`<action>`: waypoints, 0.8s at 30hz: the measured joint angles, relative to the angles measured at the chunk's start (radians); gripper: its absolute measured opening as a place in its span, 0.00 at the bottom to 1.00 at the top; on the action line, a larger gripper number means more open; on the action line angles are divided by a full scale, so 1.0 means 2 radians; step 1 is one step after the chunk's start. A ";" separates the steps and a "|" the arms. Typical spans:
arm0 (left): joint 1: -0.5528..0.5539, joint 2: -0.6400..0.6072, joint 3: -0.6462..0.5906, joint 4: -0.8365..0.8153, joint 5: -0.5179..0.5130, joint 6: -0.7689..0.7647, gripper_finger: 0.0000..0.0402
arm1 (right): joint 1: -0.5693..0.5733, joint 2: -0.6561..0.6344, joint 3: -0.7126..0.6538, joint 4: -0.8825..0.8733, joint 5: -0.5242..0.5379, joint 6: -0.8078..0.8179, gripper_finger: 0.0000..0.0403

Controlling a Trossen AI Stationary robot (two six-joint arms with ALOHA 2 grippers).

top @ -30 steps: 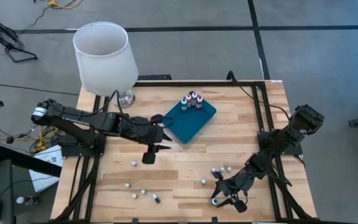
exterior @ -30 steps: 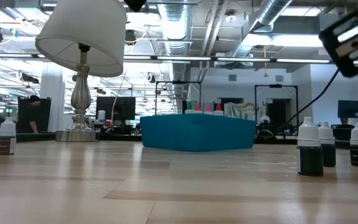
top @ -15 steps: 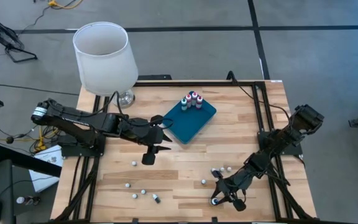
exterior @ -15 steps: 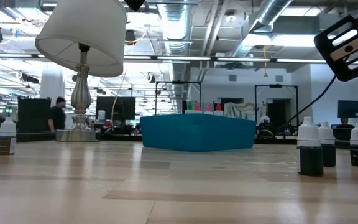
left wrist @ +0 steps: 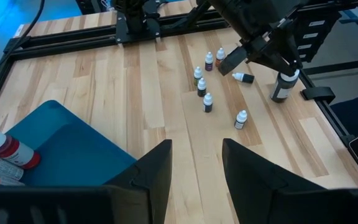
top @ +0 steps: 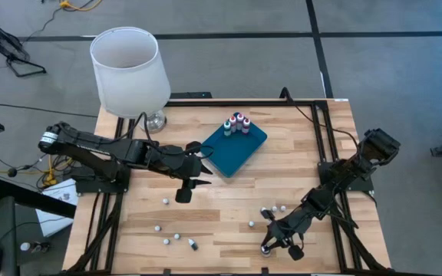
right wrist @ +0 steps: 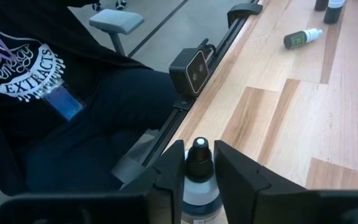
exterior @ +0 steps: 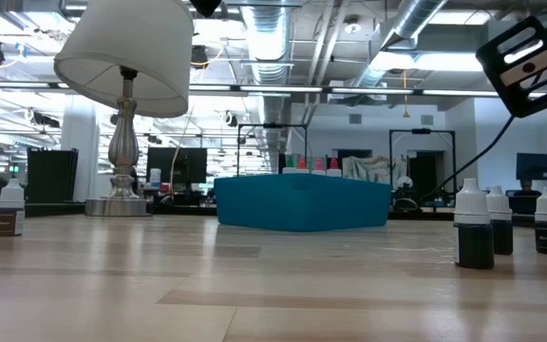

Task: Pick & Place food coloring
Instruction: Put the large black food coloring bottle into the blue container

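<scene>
**Q:** While the right claw point(right wrist: 197, 177) sits at the near edge of the counter point(top: 236, 188), what does it hold?

**A:** My right claw's two fingers point(right wrist: 169, 171) press on either side of one small bottle point(right wrist: 197, 169) of food coloring. Bottle upright, long axis vertical, dark cap up between the pads, whitish body below. From above, that claw point(top: 275, 244) is near the counter's front edge, right of centre.

**Q:** And the left claw?

**A:** My left claw point(left wrist: 194, 168) hangs part open, nothing between its fingers, just beside the teal tray point(top: 240, 146); seen from above it is at point(top: 194, 172).

**Q:** Where is the rest of the food coloring?

**A:** Several bottles point(top: 238, 123) stand upright on the tray's far corner, red and green tops up. A few loose bottles point(top: 176, 237) are scattered on the front-left of the counter; others point(top: 272, 208) stand near my right arm. One bottle point(right wrist: 303, 38) lies on its side, long axis slanting across the boards.

**Q:** Anything else?

**A:** A lamp point(top: 129, 73) stands at the far-left corner. A person point(right wrist: 73, 106) in dark clothing sits just off the counter edge.
</scene>
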 joint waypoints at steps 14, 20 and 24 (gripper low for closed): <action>0.000 0.000 0.000 -0.001 -0.002 0.010 0.34 | 0.001 -0.012 -0.001 -0.008 0.003 -0.029 0.10; 0.000 0.000 0.000 -0.011 -0.009 0.019 0.34 | -0.013 -0.015 -0.001 -0.008 0.014 -0.046 0.09; 0.000 0.000 0.000 -0.023 -0.023 0.021 0.34 | -0.027 -0.033 -0.001 -0.010 0.015 -0.059 0.08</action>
